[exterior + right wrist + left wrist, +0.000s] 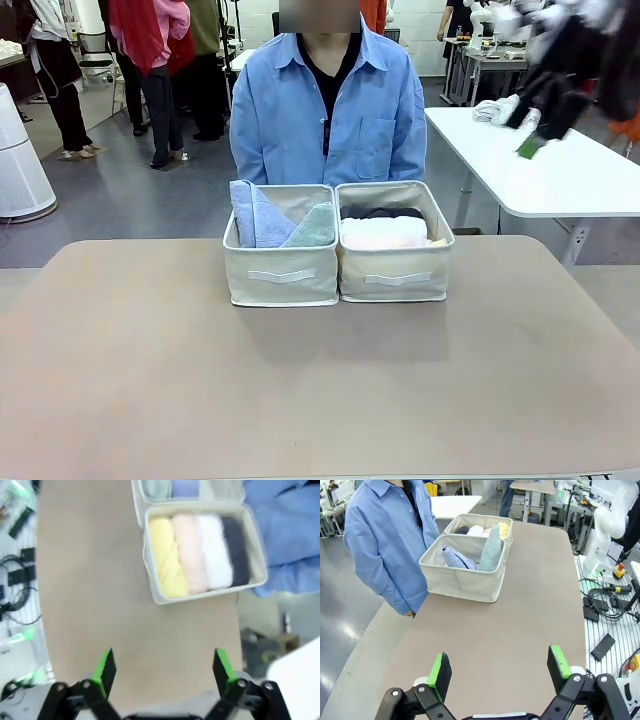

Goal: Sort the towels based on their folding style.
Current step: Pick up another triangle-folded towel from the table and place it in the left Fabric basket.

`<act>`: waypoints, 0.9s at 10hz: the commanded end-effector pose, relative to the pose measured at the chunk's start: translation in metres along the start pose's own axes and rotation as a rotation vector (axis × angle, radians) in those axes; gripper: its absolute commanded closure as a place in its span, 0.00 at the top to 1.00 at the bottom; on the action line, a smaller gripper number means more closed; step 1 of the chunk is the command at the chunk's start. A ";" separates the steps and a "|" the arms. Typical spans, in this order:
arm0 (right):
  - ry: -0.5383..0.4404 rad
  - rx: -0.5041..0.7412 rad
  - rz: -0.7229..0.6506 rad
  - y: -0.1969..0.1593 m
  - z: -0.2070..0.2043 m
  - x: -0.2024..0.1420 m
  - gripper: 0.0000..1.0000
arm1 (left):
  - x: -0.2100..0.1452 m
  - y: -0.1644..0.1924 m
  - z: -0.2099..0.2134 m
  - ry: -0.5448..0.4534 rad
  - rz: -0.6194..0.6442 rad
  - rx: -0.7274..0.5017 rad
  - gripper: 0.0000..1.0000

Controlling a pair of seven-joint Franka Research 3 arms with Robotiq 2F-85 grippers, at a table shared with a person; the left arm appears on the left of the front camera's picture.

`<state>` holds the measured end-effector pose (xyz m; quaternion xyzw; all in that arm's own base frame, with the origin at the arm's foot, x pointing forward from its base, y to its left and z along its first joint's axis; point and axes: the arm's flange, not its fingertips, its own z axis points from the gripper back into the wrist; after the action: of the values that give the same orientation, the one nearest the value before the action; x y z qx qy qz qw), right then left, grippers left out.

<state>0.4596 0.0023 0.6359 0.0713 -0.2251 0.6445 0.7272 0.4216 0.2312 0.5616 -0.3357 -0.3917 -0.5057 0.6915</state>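
Two cream bins stand side by side at the table's far edge. The left bin (281, 274) holds a lavender-blue cone towel (255, 212) and a pale green cone towel (314, 229). The right bin (395, 277) holds rolls, seen from above as yellow (167, 560), pink (190, 555), white (215, 550) and dark grey (237, 547). My left gripper (500, 665) hangs open over bare table, well short of the bins. High up on the right, my right gripper (164, 666) is open with nothing in it. My right arm (560, 85) shows blurred at the upper right.
A person in a blue shirt (325, 115) stands right behind the bins. A white table (560, 175) stands off to the far right. Cables and boxes (602, 610) lie on a white platform beside the table. The brown tabletop (300, 380) in front of the bins is bare.
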 end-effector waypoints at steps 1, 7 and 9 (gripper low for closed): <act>-0.260 0.027 0.015 0.005 -0.005 -0.055 1.00 | 0.002 -0.002 0.001 -0.014 -0.005 0.001 1.00; -0.607 0.044 -0.003 0.038 -0.006 -0.184 1.00 | 0.002 -0.002 0.001 -0.014 -0.005 0.001 1.00; -0.631 0.056 -0.005 0.041 -0.006 -0.200 1.00 | 0.002 -0.002 0.001 -0.014 -0.005 0.001 1.00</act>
<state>0.4020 -0.1671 0.5399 0.2790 -0.4124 0.5903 0.6353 0.4217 0.2310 0.5617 -0.3357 -0.3916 -0.5060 0.6914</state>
